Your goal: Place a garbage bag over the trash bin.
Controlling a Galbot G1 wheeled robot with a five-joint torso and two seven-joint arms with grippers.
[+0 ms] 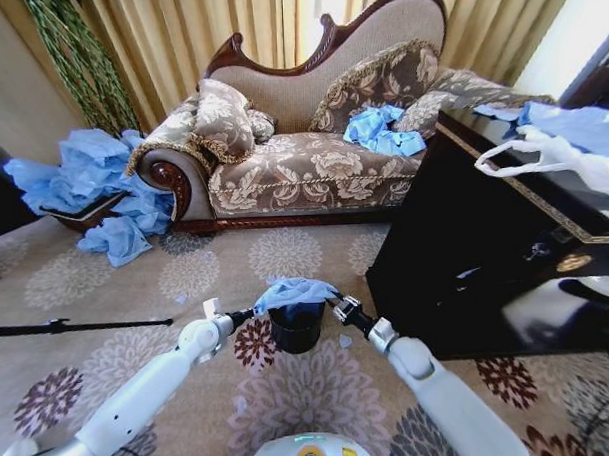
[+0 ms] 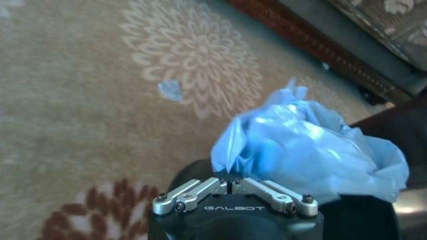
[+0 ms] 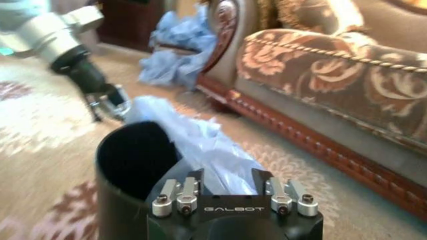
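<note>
Now: garbage bag bunched on the rim of the trash bin, on the carpet near the robot | left gripper pinched shut on its left edge | right gripper partly open at its right edge | sofa far behind

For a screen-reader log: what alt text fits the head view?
Both grippers, left and right, flank a small black trash bin on patterned carpet, a light blue garbage bag bunched over its top. An ornate sofa stands behind.
</note>
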